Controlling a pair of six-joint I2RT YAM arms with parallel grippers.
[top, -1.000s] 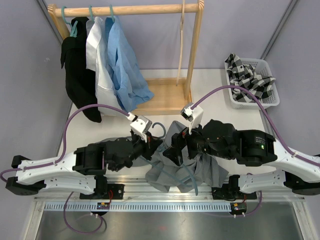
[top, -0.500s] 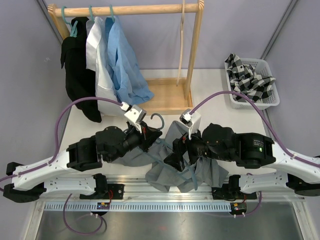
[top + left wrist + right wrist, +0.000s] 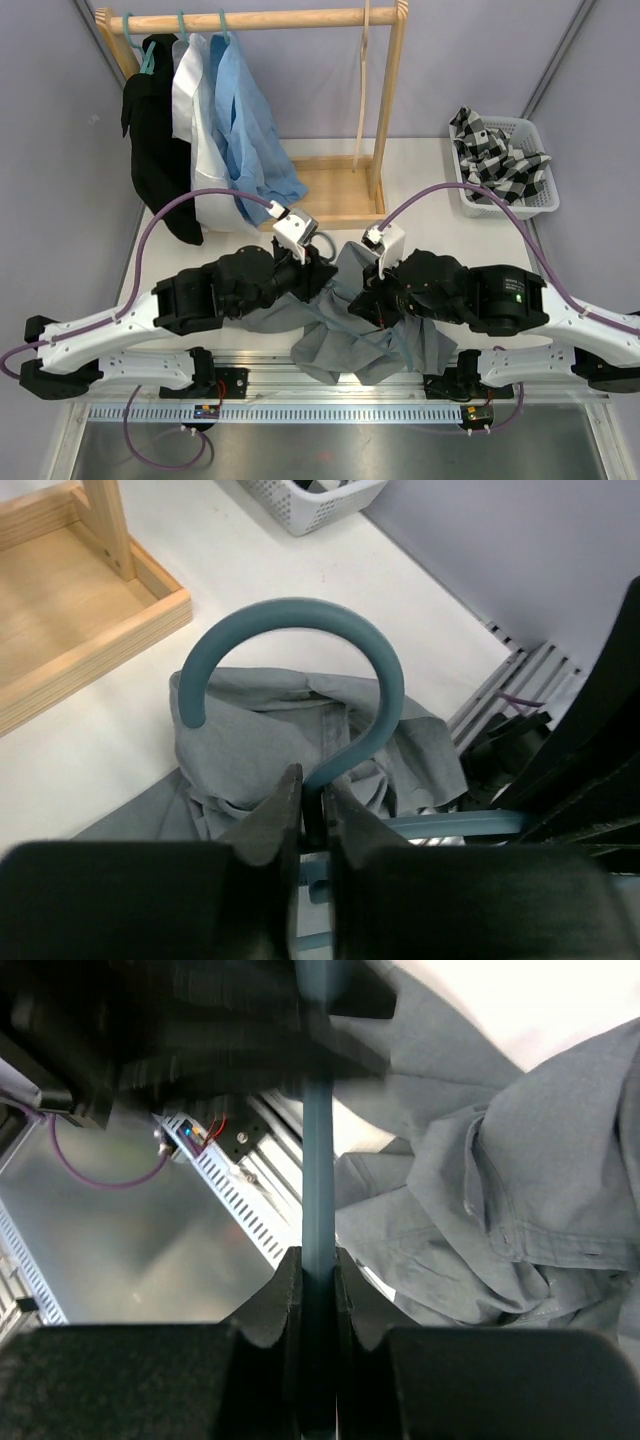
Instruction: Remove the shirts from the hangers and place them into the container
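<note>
A grey shirt (image 3: 340, 345) lies crumpled at the table's near edge between both arms, below a teal hanger (image 3: 330, 620). My left gripper (image 3: 315, 800) is opening around the neck of that hanger's hook, which curls above the grey shirt (image 3: 260, 740). My right gripper (image 3: 317, 1270) is shut on the hanger's straight teal arm (image 3: 317, 1160), with grey shirt (image 3: 530, 1180) folds beside it. The white mesh container (image 3: 545, 200) stands at the far right and holds the checked shirt (image 3: 490, 150).
A wooden rack (image 3: 390, 110) at the back carries black (image 3: 160, 150), white (image 3: 200, 130) and light blue (image 3: 250, 130) shirts on teal hangers, plus a pale wooden hanger (image 3: 365, 80). Its base tray (image 3: 330, 195) lies just beyond my grippers. Purple cables loop over both arms.
My right gripper, open a second ago, has shut on the hanger's arm. My left gripper has carried the hook up and to the right, towards the right gripper.
</note>
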